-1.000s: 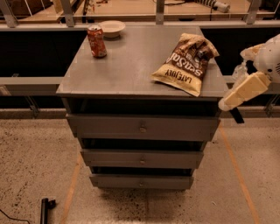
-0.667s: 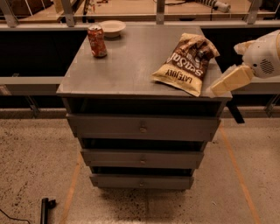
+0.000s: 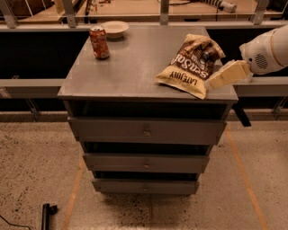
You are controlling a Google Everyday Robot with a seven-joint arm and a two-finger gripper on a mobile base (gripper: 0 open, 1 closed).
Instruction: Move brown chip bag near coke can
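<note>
The brown chip bag (image 3: 192, 64) lies flat on the right part of the grey cabinet top (image 3: 135, 67), its tan band with dark text toward the front edge. The coke can (image 3: 99, 42) stands upright at the far left of the top, well apart from the bag. My gripper (image 3: 215, 81) reaches in from the right on a white arm, its pale fingers just right of the bag's front right corner, close to it but well above table height.
A shallow pale bowl (image 3: 114, 28) sits behind the can at the back edge. The cabinet has three drawers (image 3: 146, 130) below. A railing (image 3: 162, 9) runs behind the top. A dark object (image 3: 46, 213) lies on the speckled floor at lower left.
My gripper has moved to the left, from beside the cabinet's right edge to right next to the bag's corner. The bag, can and bowl have not moved.
</note>
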